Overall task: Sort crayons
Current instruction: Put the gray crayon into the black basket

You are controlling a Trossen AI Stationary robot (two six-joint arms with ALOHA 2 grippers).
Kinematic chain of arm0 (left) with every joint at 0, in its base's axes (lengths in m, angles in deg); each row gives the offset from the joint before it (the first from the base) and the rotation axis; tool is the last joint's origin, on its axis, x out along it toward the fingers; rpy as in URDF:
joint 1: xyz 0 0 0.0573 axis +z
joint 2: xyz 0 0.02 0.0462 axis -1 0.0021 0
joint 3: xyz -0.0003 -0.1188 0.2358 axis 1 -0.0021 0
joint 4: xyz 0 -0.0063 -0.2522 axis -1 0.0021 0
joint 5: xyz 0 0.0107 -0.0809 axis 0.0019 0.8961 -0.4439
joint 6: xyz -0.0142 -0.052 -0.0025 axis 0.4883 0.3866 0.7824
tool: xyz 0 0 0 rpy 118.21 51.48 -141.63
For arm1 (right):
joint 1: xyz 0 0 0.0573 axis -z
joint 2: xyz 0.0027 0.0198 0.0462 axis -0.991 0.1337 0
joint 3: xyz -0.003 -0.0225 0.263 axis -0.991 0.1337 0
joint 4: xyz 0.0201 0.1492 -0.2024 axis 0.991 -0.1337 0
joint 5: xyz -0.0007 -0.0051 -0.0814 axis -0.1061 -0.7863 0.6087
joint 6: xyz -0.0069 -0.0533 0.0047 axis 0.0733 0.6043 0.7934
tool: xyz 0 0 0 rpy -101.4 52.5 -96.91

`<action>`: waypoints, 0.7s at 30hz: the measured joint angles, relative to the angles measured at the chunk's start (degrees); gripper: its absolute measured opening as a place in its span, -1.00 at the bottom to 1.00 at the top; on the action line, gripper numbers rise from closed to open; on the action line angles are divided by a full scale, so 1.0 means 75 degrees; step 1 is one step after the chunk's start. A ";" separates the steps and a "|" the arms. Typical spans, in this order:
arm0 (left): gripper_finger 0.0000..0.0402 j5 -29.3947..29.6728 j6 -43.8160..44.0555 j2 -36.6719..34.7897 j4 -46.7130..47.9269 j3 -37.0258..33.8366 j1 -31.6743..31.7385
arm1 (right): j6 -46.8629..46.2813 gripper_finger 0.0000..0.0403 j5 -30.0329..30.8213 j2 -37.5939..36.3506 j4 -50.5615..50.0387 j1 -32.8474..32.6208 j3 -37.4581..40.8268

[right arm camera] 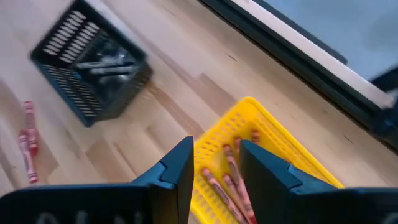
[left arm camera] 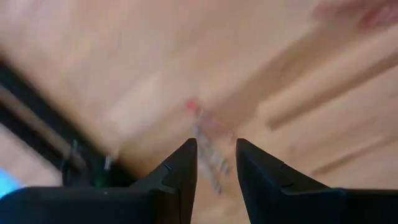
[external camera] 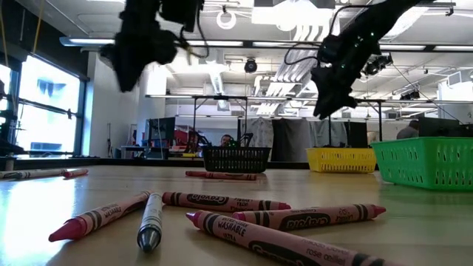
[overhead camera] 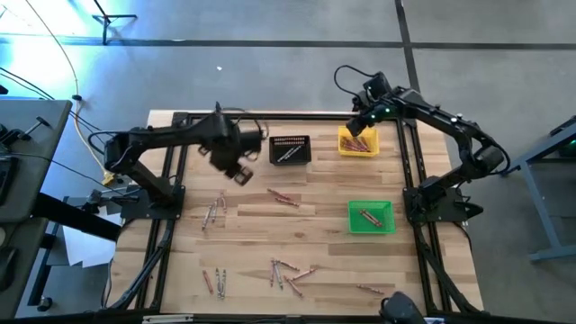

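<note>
Hovering above the yellow bin (overhead camera: 358,142), the right gripper (right arm camera: 216,163) shows a narrow empty gap between its fingers; the left gripper (overhead camera: 236,168), left of the black bin (overhead camera: 290,149), looks likewise parted and empty. Crayons (overhead camera: 286,272) lie scattered well below the black bin, some already binned. Risk: a low descent striking a bin wall, or pinching two adjacent crayons together.

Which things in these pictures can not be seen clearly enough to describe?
- Crayons under the left hand: motion blur in the left wrist view smears their colours.
- Contents of the black bin and green bin: in the low view the walls hide them.
- Loose crayons in the high view: too small to count or read labels.
</note>
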 joint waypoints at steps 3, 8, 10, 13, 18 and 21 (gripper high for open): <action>-0.52 -0.0481 0.0532 -0.0010 0.0152 -0.0530 -0.0503 | 0.0029 -0.42 0.0002 0.0000 0.0011 -0.0210 -0.0051; -0.52 -0.1210 0.1736 -0.0002 -0.0498 -0.1448 -0.1365 | 0.0144 -0.42 0.0003 0.0000 0.0012 -0.0407 -0.0051; -0.52 -0.1333 0.2243 -0.0002 -0.0820 -0.1767 -0.1678 | 0.0107 -0.42 0.0009 0.0000 0.0012 -0.0445 -0.0051; -0.52 -0.1353 0.2958 -0.0002 -0.1170 -0.2196 -0.2078 | 0.0153 -0.42 0.0012 0.0000 0.0018 -0.0451 -0.0051; -0.52 -0.1556 0.3955 -0.0002 -0.2322 -0.2967 -0.2456 | 0.0163 -0.42 0.0012 0.0000 0.0011 -0.0452 -0.0051; -0.52 -0.1616 0.4366 0.0000 -0.3107 -0.3400 -0.2548 | 0.0163 -0.42 0.0012 0.0000 0.0003 -0.0452 -0.0051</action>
